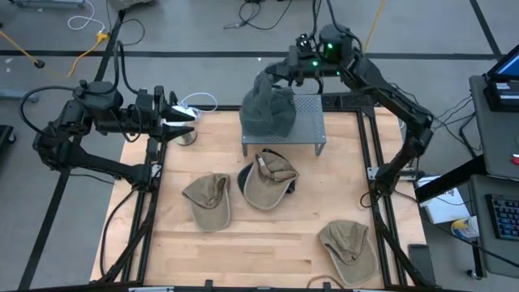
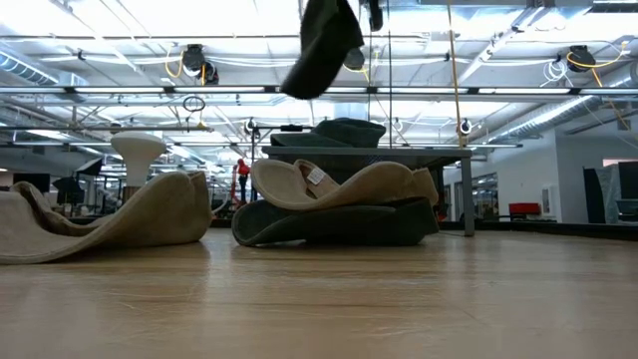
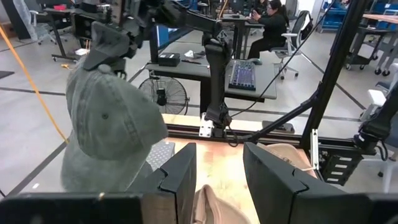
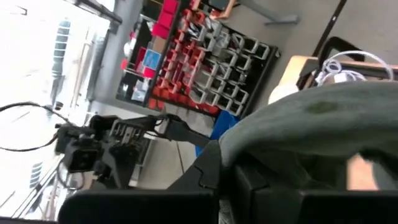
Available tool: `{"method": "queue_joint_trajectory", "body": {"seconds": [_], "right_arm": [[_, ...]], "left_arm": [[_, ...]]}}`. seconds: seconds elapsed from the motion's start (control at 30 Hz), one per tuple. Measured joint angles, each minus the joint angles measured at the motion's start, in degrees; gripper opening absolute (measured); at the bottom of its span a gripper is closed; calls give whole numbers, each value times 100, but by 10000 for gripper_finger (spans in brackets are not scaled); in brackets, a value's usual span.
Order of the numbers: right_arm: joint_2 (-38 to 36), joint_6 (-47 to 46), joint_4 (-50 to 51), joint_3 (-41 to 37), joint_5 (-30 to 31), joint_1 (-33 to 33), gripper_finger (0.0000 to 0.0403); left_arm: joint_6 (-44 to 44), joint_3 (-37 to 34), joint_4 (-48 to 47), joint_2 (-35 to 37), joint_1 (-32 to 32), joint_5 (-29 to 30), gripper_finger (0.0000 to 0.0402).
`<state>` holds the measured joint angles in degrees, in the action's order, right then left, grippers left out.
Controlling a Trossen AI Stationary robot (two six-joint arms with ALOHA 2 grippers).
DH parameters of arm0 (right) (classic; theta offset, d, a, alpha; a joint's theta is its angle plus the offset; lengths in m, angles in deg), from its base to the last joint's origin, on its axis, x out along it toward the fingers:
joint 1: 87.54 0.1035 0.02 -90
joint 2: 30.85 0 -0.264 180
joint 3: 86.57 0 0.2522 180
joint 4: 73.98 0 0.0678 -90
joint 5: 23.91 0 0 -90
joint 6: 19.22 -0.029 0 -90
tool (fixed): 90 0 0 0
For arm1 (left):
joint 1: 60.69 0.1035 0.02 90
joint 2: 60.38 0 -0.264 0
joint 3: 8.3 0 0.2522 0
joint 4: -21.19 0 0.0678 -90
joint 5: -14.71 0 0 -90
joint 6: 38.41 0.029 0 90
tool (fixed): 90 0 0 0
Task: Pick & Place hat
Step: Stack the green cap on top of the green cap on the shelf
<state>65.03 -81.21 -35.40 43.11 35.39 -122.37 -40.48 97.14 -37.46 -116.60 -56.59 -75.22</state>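
My right gripper is shut on a grey-green hat over the far middle of the table, above a grey metal stand. In the low view the hat hangs high above the stand, on whose top another dark hat lies. The left wrist view shows the held hat from the side. My left gripper is open and empty at the table's far left corner, pointing toward the stand. My right gripper holds the hat by the edge of its crown, pinched between the two fingers, which come level from the table's right side. The crown hangs below the fingers, clear of the table. In the right wrist view the cloth covers the fingertips.
A tan hat lies left of centre. Another tan hat lies on a dark hat at the centre. A third tan hat lies at the near right. A small pale object stands beside my left gripper.
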Motion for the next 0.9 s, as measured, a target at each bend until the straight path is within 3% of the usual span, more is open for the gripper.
{"method": "queue_joint_trajectory", "body": {"seconds": [0.2,0.9], "right_arm": [[498,120,167,472,-548,-316,0],[1004,271,192,520,-2475,-650,0]], "left_arm": [[-112,0,0,0,0,0,136],[-110,2,84,-234,0,4,136]]}}
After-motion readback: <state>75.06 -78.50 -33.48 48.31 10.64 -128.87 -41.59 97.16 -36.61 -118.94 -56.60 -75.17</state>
